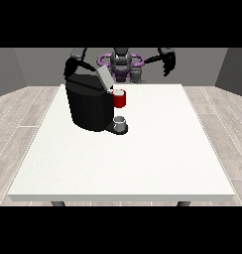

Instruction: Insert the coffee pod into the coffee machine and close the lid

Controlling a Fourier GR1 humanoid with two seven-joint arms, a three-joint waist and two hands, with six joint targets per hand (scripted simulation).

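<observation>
The black coffee machine [88, 106] stands on the table's left half. Its grey lid [104, 77] is tilted up and open. On its front is a red pod holder [120, 100] with a pale spot on top; I cannot tell whether a pod sits in it. Below that, a small grey cup [121, 122] stands on the machine's base. A small grey thing [136, 75] shows by the table's far edge, part of the robot's body. The hand at the view's left [71, 66] hovers behind the machine's top. Away from everything, the hand at the view's right [168, 64] is raised, with its fingers relaxed.
The white table [143, 158] spreads wide in front of and to the right of the machine. The robot's torso [121, 62] is behind the far edge. Wooden floor surrounds the table.
</observation>
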